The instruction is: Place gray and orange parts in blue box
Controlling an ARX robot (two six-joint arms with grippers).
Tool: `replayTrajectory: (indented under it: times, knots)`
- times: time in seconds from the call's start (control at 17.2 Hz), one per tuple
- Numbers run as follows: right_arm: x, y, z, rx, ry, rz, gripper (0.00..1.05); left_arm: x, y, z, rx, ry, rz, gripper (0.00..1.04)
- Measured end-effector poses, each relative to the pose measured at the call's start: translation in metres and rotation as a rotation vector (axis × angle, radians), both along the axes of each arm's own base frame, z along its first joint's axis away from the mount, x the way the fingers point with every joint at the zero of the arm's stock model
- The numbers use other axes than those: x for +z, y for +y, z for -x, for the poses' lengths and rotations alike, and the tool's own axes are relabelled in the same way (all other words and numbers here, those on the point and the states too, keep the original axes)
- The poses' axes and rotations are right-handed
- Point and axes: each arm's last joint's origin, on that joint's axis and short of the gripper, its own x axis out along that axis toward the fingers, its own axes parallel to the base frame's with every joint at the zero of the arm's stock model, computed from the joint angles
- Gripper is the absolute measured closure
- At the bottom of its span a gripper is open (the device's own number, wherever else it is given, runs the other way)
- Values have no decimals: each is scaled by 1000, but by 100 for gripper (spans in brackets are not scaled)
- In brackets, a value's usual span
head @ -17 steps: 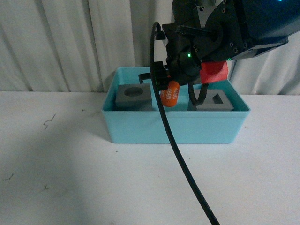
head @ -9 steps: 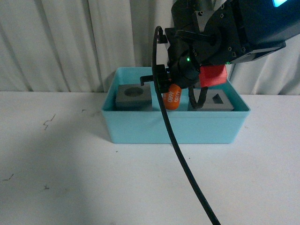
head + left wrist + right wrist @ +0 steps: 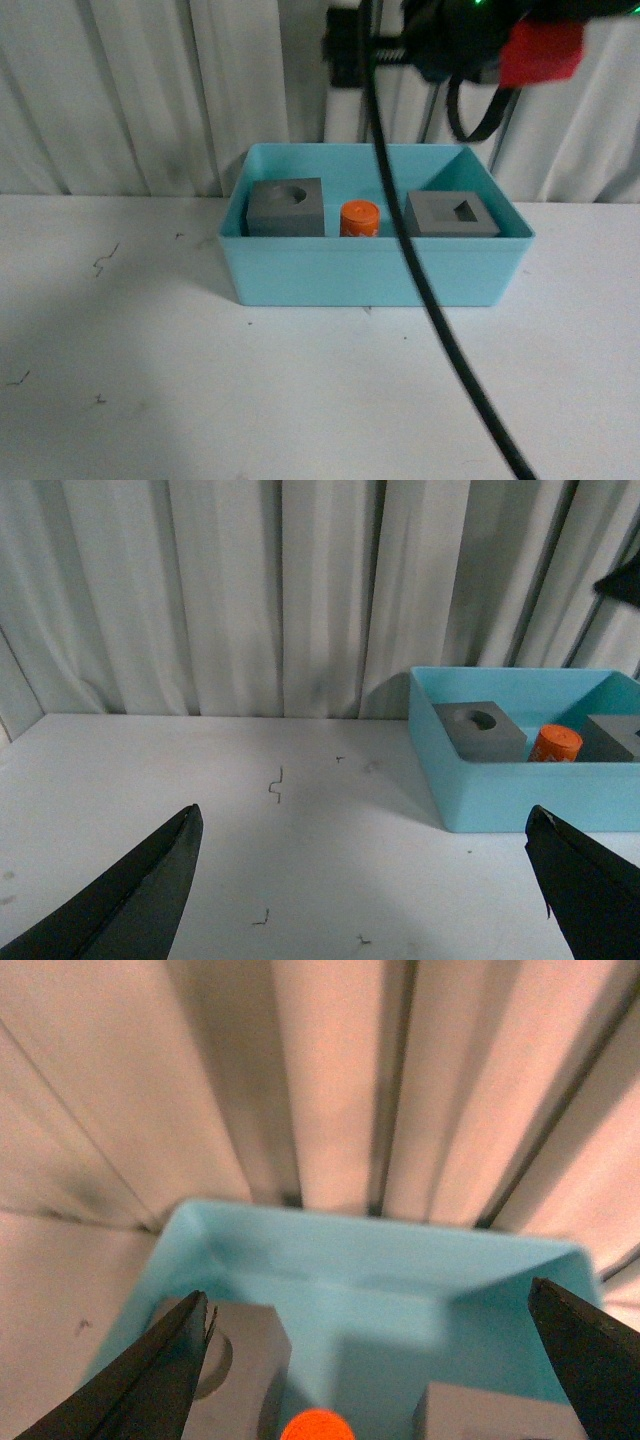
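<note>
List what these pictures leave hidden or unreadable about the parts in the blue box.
- Orange cylinder: lower body hidden behind the blue box's near wall in the front view; its side is hidden there and blurred in the left wrist view.
- Gray cube with rectangular hole: cut off by the frame edge in both wrist views.
- Gray cube with round recess: base hidden by the box wall.

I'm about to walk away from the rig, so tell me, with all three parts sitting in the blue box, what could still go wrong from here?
1. The black cable hangs across the blue box; as the right arm moves it could snag the rim and drag the box.
2. The orange cylinder stands upright between the two gray cubes; a jolt might tip it.
3. The right pincer is open above the box; dropping again could knock the parts.
</note>
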Motion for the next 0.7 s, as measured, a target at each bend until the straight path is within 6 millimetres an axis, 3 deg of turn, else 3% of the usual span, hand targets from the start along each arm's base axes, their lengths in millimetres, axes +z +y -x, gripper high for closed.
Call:
replayTrajectory:
  times: [0.23,0.41,0.52,0.64,0.7]
  knots:
    - [32,-26,27,-34,-71,-22,6,0,0,0,0,0,0,7]
    - [39,-57,61,-86,-73,-20,6,0,0,0,0,0,0,7]
    - [12,-98,119,-203,47,28,6,0,0,0,0,0,0,7]
    - [-6,-112,186,-274,158,39,6,0,0,0,0,0,0,7]
    - [-11,-110,219,-278,195,36,6,0,0,0,0,0,0,7]
